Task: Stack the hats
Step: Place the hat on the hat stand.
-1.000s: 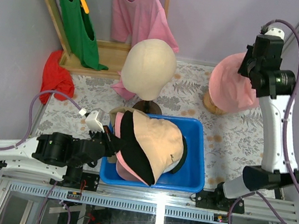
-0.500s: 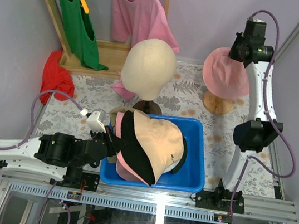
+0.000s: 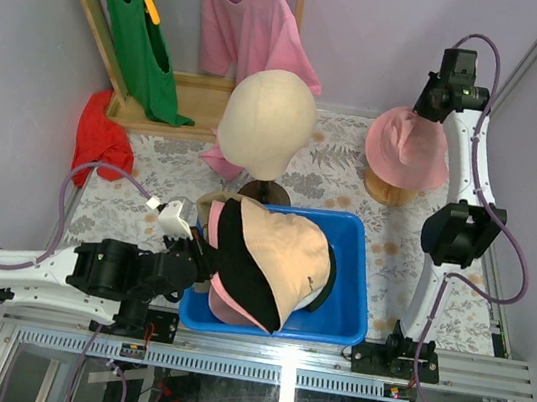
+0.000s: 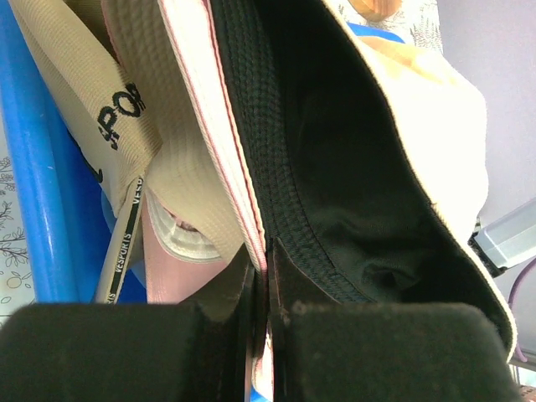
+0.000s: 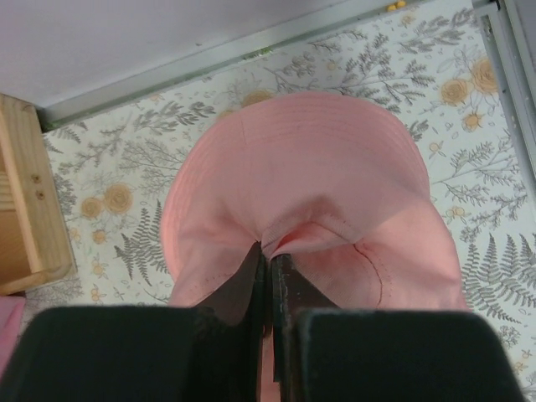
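Three hats lie piled in a blue bin [image 3: 359, 275]: a tan cap [image 3: 284, 249] on top, a black cap [image 3: 237, 265] under it, and a pink cap [image 3: 226, 303] lowest. My left gripper [image 3: 199, 249] is at the bin's left wall, shut on the pink cap's brim edge [image 4: 251, 218]. In the left wrist view the black cap's inside [image 4: 335, 167] lies right of the brim and tan lettered fabric [image 4: 117, 117] left of it. My right gripper [image 3: 429, 116] is shut on a fold of the pink bucket hat [image 5: 301, 176], which hangs over a wooden stand [image 3: 387, 190].
A beige mannequin head [image 3: 267, 122] stands just behind the bin. Behind it, a pink shirt [image 3: 249, 26] and a green shirt [image 3: 137, 35] hang from a wooden rack. A red cloth [image 3: 101, 136] lies at the left. The floral table cover [image 5: 469, 109] runs to the back wall.
The right arm has swung upright and back, carrying the pink bucket hat to a spot over the wooden stand. The left arm and the hats in the bin have barely moved.
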